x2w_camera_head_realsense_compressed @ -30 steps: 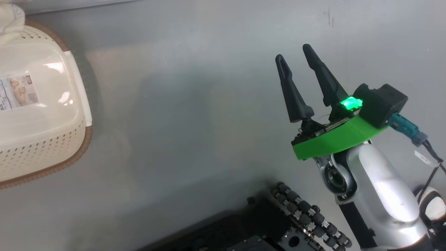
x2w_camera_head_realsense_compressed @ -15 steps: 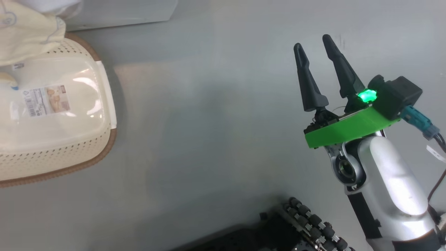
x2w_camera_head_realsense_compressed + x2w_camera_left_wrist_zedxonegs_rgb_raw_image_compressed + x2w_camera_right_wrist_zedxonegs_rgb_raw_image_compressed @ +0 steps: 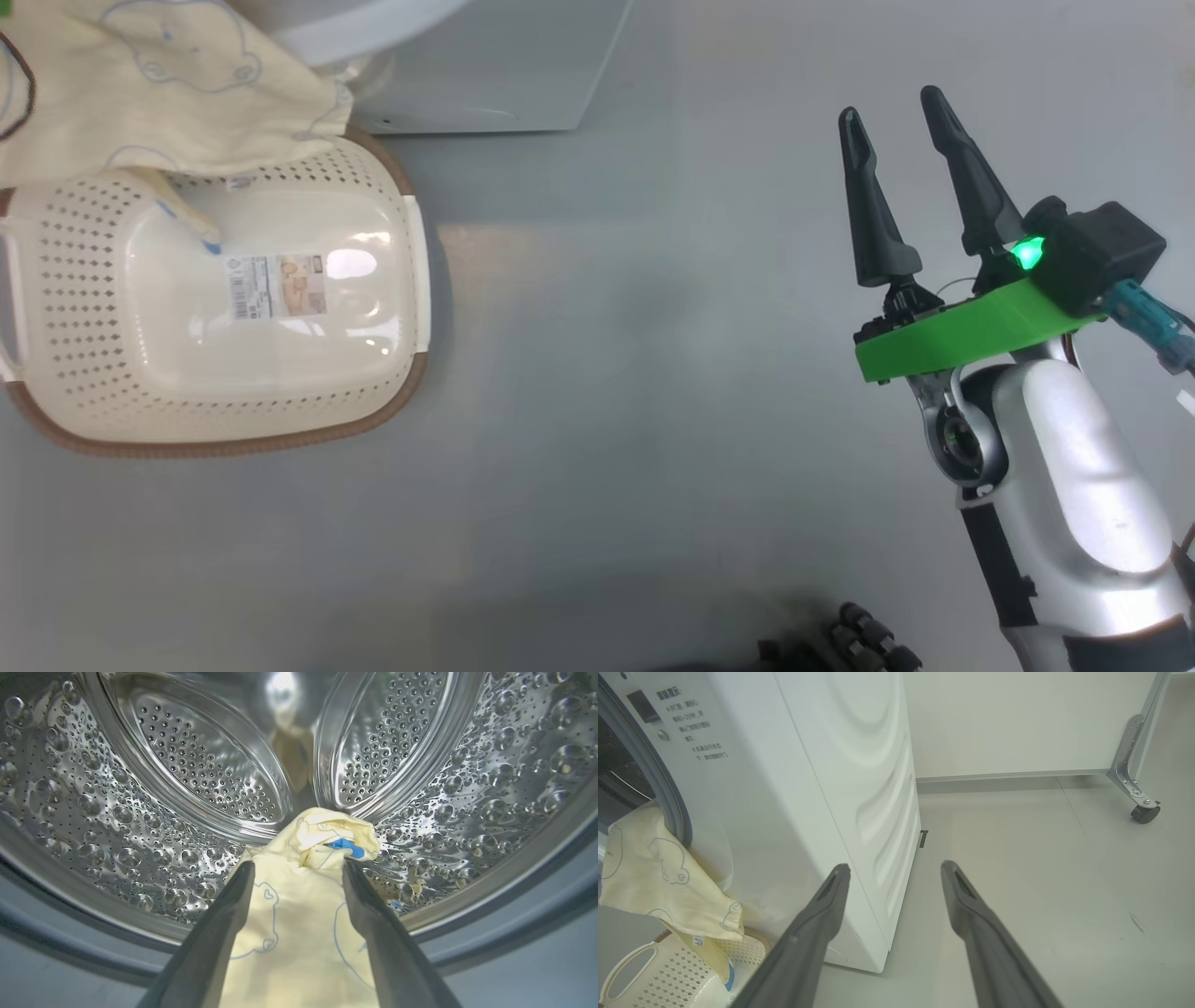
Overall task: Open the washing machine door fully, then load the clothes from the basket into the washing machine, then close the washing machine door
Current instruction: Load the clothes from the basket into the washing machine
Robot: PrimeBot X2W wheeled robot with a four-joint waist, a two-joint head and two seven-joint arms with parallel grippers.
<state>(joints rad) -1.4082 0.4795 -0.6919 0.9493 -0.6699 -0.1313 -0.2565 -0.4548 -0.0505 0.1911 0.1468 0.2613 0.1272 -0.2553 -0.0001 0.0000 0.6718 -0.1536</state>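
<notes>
While the head camera has turned, so that the basket [image 3: 233, 446] sits further right in its view than a second ago, the basket itself has not shifted on the floor [image 3: 607, 420]. The real change is at the left gripper [image 3: 296, 868]: a second ago it was clenched, and now its fingers stand spread wide with the garment [image 3: 299, 933] lying slack between them, released. The right gripper [image 3: 890, 105] hangs over bare floor at the right, well apart from the basket, fingers likewise spread and grasping nothing.

The garment's far end lies inside the drum [image 3: 201, 765]. The rest trails back out over the gasket [image 3: 668, 798], hangs down the front of the washer [image 3: 808, 788], and its tail reaches into the basket, which stands on the floor just in front of the washer, at the left.

Judged from this, the loading is only part done. The cloth has been let go too near the opening and looks likely to need pushing deeper before the door could shut without trapping it.

By count there is one garment, one basket, one washer and two grippers. Apart from the hanging tail, the basket looks bare, so this is probably the last piece.
</notes>
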